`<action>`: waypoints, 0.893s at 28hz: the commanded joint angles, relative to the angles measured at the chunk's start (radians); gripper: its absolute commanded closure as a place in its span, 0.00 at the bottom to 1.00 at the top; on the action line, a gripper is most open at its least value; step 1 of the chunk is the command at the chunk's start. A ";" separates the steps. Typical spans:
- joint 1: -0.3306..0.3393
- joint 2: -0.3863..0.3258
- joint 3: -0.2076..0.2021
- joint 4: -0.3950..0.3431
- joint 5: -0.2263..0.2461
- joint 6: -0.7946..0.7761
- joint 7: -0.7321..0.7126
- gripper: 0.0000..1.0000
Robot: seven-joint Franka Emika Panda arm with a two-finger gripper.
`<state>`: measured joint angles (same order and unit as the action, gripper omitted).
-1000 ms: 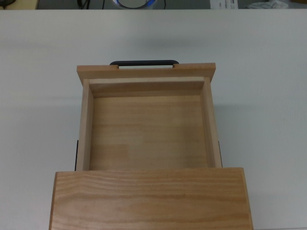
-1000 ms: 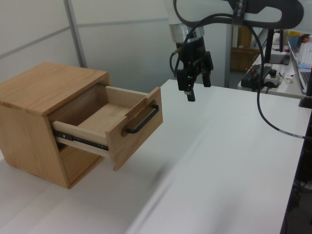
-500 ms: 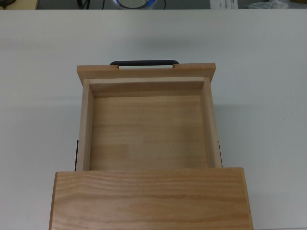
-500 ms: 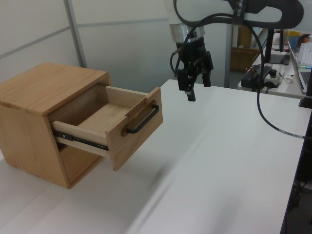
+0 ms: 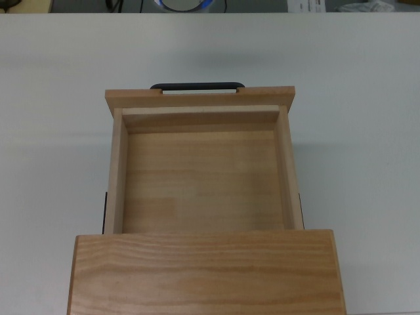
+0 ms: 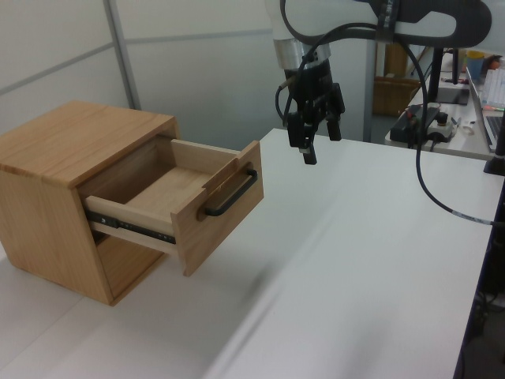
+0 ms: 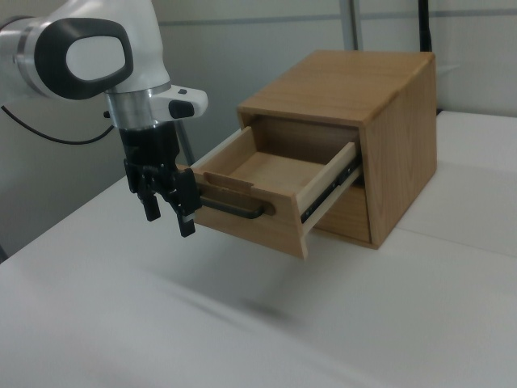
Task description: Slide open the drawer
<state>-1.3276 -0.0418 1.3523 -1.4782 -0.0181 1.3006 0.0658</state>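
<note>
Hand (image 6: 313,148) hangs with fingers apart, clear of the handle (image 6: 230,197) at its 8 o'clock; the drawer (image 5: 200,177) already sits pulled out, so we just hold still.

A white table (image 6: 355,260) fills the room's foreground. Behind the table stand pale wall panels (image 6: 197,71) with grey metal strips. Past the table's far corner in the left view, a cluttered desk (image 6: 442,118) holds cables and equipment.
</note>
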 commanded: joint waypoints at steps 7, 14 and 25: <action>0.019 0.003 -0.009 0.009 -0.019 -0.023 -0.023 0.00; 0.019 0.005 -0.009 0.009 -0.020 -0.021 -0.026 0.00; 0.021 0.003 -0.008 0.009 -0.020 -0.003 -0.030 0.00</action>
<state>-1.3257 -0.0417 1.3523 -1.4782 -0.0194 1.3006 0.0580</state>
